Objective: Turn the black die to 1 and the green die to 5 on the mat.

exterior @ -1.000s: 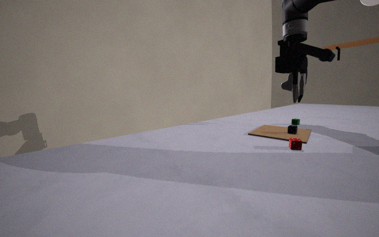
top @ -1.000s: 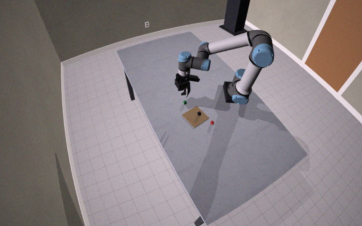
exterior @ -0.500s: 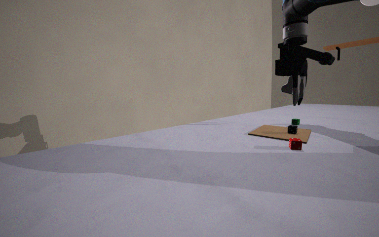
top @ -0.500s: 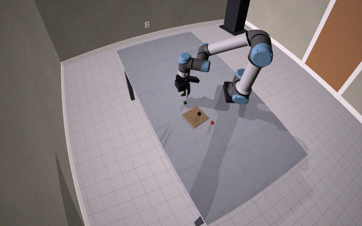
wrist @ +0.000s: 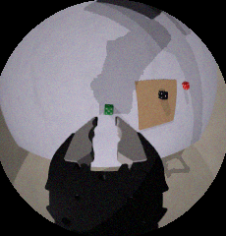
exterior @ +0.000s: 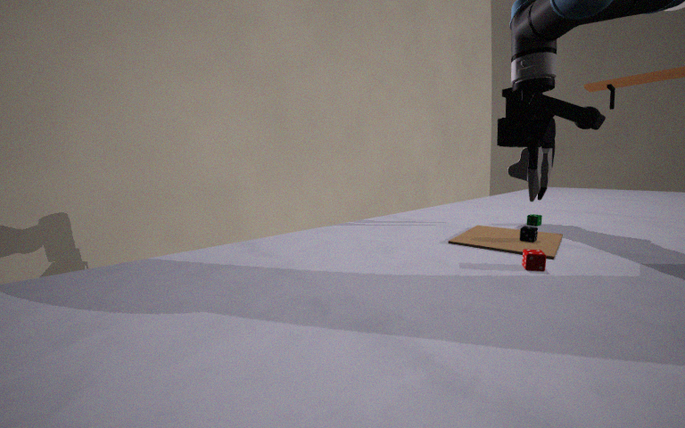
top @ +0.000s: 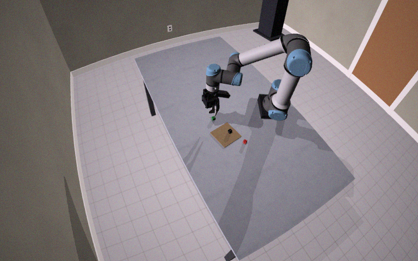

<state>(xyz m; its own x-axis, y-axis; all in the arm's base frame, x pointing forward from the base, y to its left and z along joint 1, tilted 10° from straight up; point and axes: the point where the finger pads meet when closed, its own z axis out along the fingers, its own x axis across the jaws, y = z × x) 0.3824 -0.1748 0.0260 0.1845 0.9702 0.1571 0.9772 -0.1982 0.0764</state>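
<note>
The green die (top: 213,118) (exterior: 534,219) (wrist: 109,109) lies on the table off the mat; its upper face shows several pips, too small to count. The black die (top: 229,130) (exterior: 528,234) (wrist: 163,94) sits on the brown mat (top: 219,132) (exterior: 484,238) (wrist: 147,98); its top number is not readable. The red die (top: 244,141) (exterior: 533,260) (wrist: 186,86) lies on the table just beyond the mat; its top number is unclear. My gripper (top: 214,113) (exterior: 537,199) (wrist: 106,117) is above the green die, pointing down, its fingers partly open with nothing between them.
The arm's base (top: 264,106) stands on the table (top: 286,174) on the far side of the dice from the long table edge. The black die is near the mat side that faces the red die. Arm shadows cross the table.
</note>
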